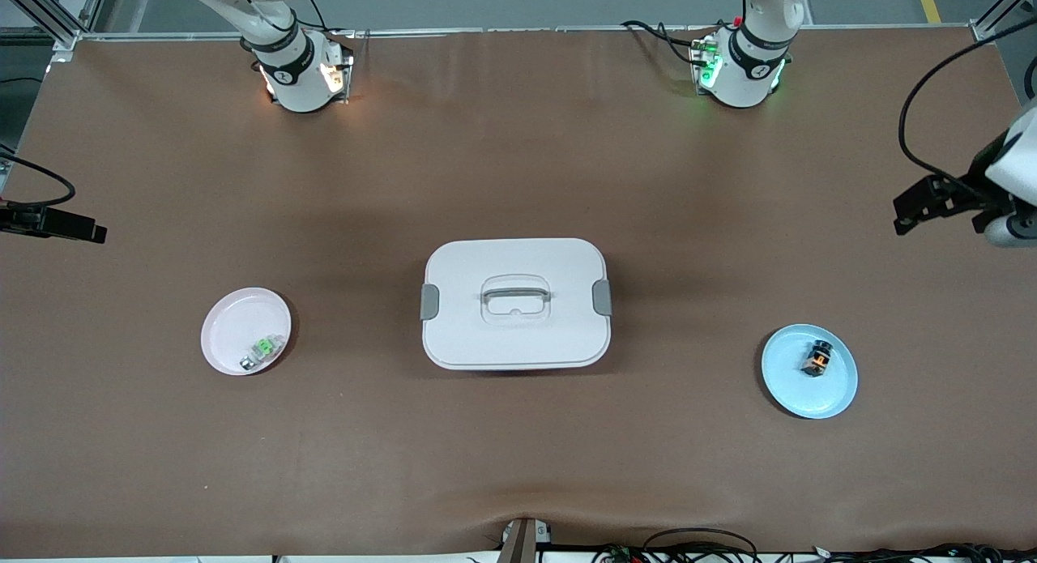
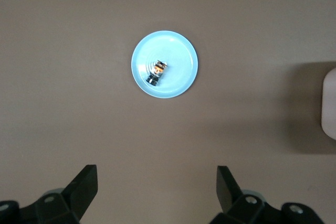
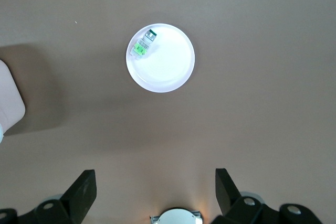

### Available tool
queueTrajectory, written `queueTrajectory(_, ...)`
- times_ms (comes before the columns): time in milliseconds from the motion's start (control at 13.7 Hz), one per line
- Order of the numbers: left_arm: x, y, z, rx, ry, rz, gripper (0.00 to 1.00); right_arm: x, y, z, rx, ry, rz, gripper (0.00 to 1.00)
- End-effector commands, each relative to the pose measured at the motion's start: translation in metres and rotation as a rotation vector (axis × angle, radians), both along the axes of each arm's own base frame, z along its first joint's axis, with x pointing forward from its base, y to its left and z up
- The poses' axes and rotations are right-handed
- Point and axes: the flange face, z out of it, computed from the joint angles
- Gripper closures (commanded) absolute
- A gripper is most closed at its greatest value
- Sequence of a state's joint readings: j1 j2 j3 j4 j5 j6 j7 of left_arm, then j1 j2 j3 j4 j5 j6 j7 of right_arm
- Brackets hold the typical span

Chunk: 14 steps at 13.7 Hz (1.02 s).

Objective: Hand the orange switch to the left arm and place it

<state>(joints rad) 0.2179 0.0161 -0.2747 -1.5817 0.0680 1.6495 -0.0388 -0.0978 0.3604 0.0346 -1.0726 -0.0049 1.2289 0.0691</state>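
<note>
Right, the orange switch (image 1: 817, 359) sits on the blue plate (image 1: 834, 397), toward the left arm's end. Tiny, rigid, probably light: pinch its flat sides. Left gripper (image 2: 157, 187) and right gripper (image 3: 156, 188) hang spread, empty.

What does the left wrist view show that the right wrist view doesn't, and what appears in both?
Only the left wrist view: the blue plate carrying the orange switch, with the open left gripper high above the table.
Only the right wrist view: the pink plate carrying the green-and-white part, the open right gripper, and a robot base.
Both: the brown table and an edge of the white box.
</note>
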Motion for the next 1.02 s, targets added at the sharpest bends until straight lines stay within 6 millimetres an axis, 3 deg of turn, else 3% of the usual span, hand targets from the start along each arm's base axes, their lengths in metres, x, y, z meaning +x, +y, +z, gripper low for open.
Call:
queueTrajectory(0, -0.031, -0.005, 0.002, -0.006, 0.040, -0.005, 0.00, -0.024, 0.007, 0.004, 0.010, -0.030, 0.005, 0.00)
queueTrajectory(218, -0.052, -0.022, 0.008, -0.008, 0.032, -0.028, 0.00, -0.037, 0.007, 0.000, 0.004, -0.059, 0.002, 0.00)
queueTrajectory(437, -0.071, -0.025, 0.012, -0.001, 0.025, -0.031, 0.00, -0.041, 0.009, -0.004, 0.002, -0.065, 0.002, 0.00)
queueTrajectory(946, -0.058, -0.019, 0.026, -0.037, 0.006, -0.032, 0.00, -0.056, 0.010, -0.008, -0.009, -0.093, -0.010, 0.00)
